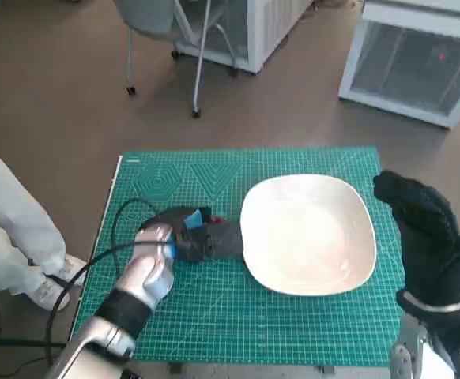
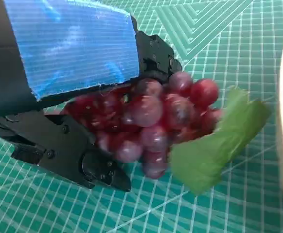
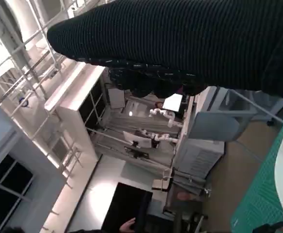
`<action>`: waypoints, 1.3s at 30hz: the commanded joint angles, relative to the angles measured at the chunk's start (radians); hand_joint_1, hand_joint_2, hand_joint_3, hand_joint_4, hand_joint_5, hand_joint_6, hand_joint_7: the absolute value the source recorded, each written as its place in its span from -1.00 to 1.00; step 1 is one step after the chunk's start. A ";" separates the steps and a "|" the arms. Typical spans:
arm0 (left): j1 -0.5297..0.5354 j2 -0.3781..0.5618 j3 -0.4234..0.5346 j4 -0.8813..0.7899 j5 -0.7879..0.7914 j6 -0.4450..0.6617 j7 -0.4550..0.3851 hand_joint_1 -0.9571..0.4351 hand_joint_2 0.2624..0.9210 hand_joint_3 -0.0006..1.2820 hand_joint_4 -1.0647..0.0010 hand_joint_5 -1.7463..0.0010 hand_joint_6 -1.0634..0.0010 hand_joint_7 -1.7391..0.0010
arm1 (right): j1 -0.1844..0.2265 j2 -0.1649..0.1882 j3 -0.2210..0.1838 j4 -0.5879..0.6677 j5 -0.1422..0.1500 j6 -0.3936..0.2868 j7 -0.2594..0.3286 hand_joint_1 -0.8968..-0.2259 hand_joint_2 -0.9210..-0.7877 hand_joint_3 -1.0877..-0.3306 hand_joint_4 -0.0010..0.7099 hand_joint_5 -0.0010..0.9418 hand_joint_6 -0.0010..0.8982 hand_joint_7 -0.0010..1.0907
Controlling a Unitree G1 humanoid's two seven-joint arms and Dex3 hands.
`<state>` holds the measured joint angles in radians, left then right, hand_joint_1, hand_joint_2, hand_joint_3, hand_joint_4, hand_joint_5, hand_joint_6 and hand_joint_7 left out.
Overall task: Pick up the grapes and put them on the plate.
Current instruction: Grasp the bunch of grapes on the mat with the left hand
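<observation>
Though head-hidden, grapes (image 2: 151, 121) seemingly between open fingers.

A green cutting mat (image 1: 214, 316) covers the tabletop, and a white plate (image 1: 309, 234) lies on it right of centre. The left hand (image 1: 189, 234), blue tape on its back, rests low on the mat just left of the plate, close to its rim; a speck of red shows at its far side, but what lies under the fingers cannot be made out. The right hand (image 1: 424, 229) in its black glove hovers raised at the mat's right edge, beside the plate, holding nothing. A person's pale trouser leg (image 1: 9, 237) and shoe (image 1: 52, 284) stand at the left. A chair (image 1: 163, 31) stands on the floor beyond.
</observation>
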<state>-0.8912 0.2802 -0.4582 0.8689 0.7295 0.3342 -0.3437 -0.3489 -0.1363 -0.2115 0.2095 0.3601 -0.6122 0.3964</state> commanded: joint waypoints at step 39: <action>-0.021 -0.024 -0.123 0.242 0.064 -0.159 0.404 0.89 0.44 0.06 0.28 -0.86 -0.22 0.91 | 0.010 -0.003 -0.006 0.011 0.014 0.021 0.008 0.26 -1.00 0.44 0.86 -0.99 -0.31 0.26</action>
<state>-0.9336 0.2624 -0.5607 1.0903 0.7785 0.1833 0.0365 -0.3486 -0.1361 -0.2156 0.2113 0.3608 -0.6060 0.3988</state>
